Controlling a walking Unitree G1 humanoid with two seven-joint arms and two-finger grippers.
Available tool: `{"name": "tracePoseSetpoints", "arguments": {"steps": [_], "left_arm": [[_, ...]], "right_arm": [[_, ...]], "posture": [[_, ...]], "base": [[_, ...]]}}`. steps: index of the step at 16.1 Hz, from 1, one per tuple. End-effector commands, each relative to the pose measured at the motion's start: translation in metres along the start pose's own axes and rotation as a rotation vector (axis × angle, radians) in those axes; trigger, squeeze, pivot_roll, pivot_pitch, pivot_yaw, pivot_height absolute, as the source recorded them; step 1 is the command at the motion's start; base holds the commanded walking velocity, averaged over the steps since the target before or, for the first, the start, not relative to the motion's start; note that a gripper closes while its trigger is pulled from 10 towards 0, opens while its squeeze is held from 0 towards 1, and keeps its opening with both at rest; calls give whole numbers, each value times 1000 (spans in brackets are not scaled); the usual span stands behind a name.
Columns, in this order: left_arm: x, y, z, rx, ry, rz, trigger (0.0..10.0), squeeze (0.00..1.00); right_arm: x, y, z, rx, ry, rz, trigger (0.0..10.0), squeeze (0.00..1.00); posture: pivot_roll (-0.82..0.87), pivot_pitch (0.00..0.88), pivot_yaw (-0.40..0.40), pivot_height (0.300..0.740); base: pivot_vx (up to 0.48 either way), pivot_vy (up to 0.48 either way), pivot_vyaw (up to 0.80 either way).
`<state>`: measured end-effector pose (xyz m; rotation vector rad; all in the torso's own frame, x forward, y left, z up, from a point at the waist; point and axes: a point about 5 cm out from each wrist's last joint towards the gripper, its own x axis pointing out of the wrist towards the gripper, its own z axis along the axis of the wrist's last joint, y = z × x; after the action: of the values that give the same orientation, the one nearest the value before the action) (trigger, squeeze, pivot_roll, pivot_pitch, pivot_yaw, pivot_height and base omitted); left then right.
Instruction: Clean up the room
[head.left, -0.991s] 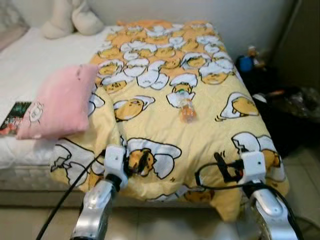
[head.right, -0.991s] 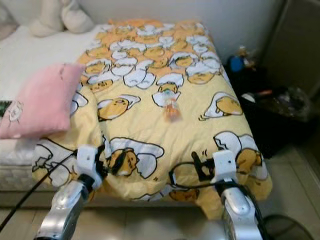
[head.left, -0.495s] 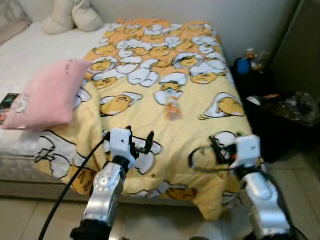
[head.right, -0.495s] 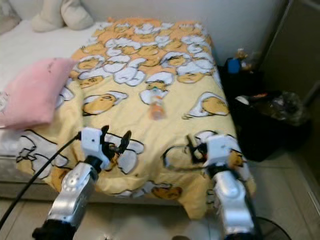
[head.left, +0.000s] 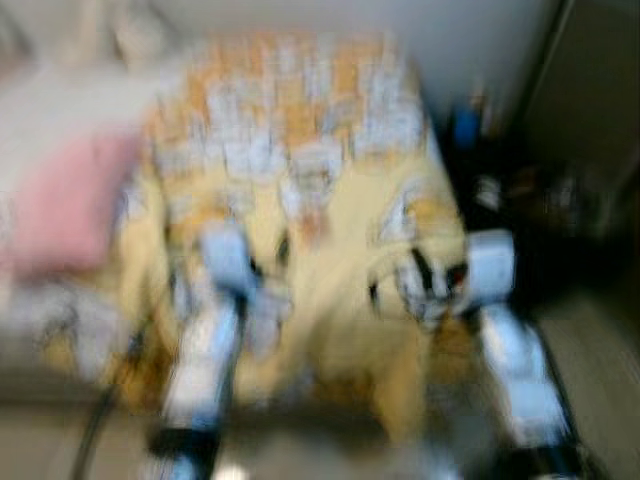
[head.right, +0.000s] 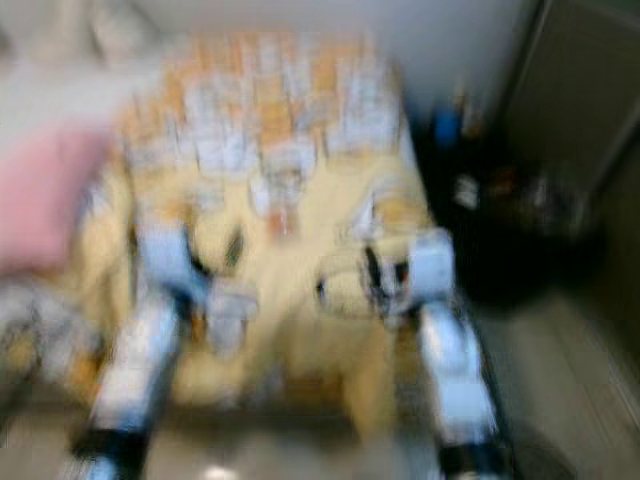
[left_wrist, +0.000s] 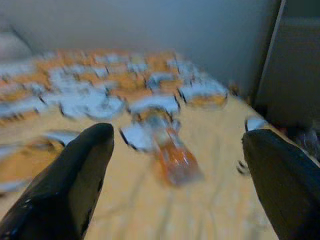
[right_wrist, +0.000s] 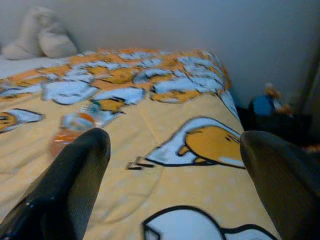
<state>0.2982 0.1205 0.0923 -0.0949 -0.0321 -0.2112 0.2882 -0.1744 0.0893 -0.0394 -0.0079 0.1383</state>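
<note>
The head views are heavily blurred. A clear bottle (left_wrist: 172, 157) with orange contents lies on its side on the yellow egg-print blanket (head.left: 340, 290) covering the bed. My left gripper (left_wrist: 176, 135) is open and points at the bottle from a short way back, with the bottle showing between its fingers (left_wrist: 75, 185). My right gripper (right_wrist: 172, 139) is open too, low over the blanket, and the bottle (right_wrist: 70, 132) sits off toward one finger. In the left eye view both grippers (head.left: 275, 255) (head.left: 420, 275) hover over the blanket's near end, with the bottle (head.left: 312, 220) beyond them.
A pink pillow (head.left: 60, 205) lies on the bed at the left. Dark clutter (head.left: 530, 190) with a blue object (right_wrist: 262, 105) fills the floor to the right of the bed. A pale plush (right_wrist: 40, 40) rests at the head of the bed by the wall.
The head views have shifted and turned blurry, so the camera is moving. Both arms sit higher and further over the blanket than a second ago. The bottle lies as before.
</note>
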Motion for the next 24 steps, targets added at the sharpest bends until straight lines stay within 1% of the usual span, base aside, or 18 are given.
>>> {"name": "tracePoseSetpoints", "arguments": {"steps": [1, 4, 7, 9, 10, 11, 12, 13, 16, 17, 18, 20, 21, 22, 23, 24], "left_arm": [[-1, 19, 5, 18, -7, 71, 10000, 0], [-1, 20, 6, 21, -9, 82, 10000, 0], [-1, 19, 8, 32, -10, 81, 10000, 0], [1, 21, 10, 52, -7, 85, 10000, 0], [4, 25, 11, 78, -5, 92, 10000, 0], [8, 27, 14, 72, -10, 74, 10000, 0], [9, 24, 16, 60, -9, 43, 10000, 0], [10, 24, 17, 59, -10, 40, 10000, 0], [11, 23, 13, 94, 20, 58, 10000, 0], [11, 23, 12, 109, 26, 61, 10000, 0], [10, 23, 10, 95, 46, 73, 10000, 0], [10, 21, 9, 98, 46, 49, 10000, 0], [9, 21, 10, 115, 48, 34, 10000, 0], [9, 22, 13, 178, 52, 3, 10000, 0], [7, 24, 16, 200, 50, -13, 10000, 0], [4, 25, 19, 206, 45, -28, 10000, 0]], "right_arm": [[10, 16, 6, 30, -14, 61, 10000, 0], [18, 23, 16, 35, -35, 95, 10000, 0], [17, 24, 14, 28, -28, 98, 10000, 0], [19, 29, 17, 45, -34, 113, 10000, 0], [23, 32, 25, 47, -56, 125, 10000, 0], [25, 32, 28, 47, -64, 127, 10000, 0], [25, 31, 26, 45, -58, 125, 10000, 0], [25, 30, 25, 44, -52, 121, 10000, 0], [27, 28, 24, 46, -45, 115, 10000, 0], [28, 28, 25, 48, -42, 113, 10000, 0], [33, 30, 24, 59, -28, 115, 10000, 0], [45, 32, 28, 65, -16, 117, 10000, 0], [52, 33, 31, 74, -11, 114, 10000, 0], [67, 33, 37, 82, 0, 101, 10000, 0], [75, 34, 40, 60, 5, 85, 10000, 0], [78, 34, 44, 31, -8, 63, 10000, 0]], "posture": [[-194, 0, 81, 740], [-185, 0, 78, 740], [-179, 0, 78, 740], [-176, 0, 78, 740], [-172, 0, 76, 740], [-171, 0, 76, 740], [-167, 0, 75, 740], [-165, 0, 73, 740], [-168, 0, 72, 740], [-168, 0, 73, 740], [-168, 0, 75, 740], [-160, 0, 77, 740], [-152, 0, 77, 740], [-127, 0, 77, 740], [-107, 0, 77, 740], [-85, 0, 70, 740]], "base": [[480, 0, 0], [461, 0, 0], [458, 0, 0], [0, 0, 0], [0, 0, 0], [0, 0, 0], [0, 480, 0], [0, 480, 0], [0, 480, 0], [0, 0, 0], [0, 0, 0], [0, 0, 0], [0, 0, 0], [0, 0, 0], [0, 0, 0], [0, 0, 0]]}}
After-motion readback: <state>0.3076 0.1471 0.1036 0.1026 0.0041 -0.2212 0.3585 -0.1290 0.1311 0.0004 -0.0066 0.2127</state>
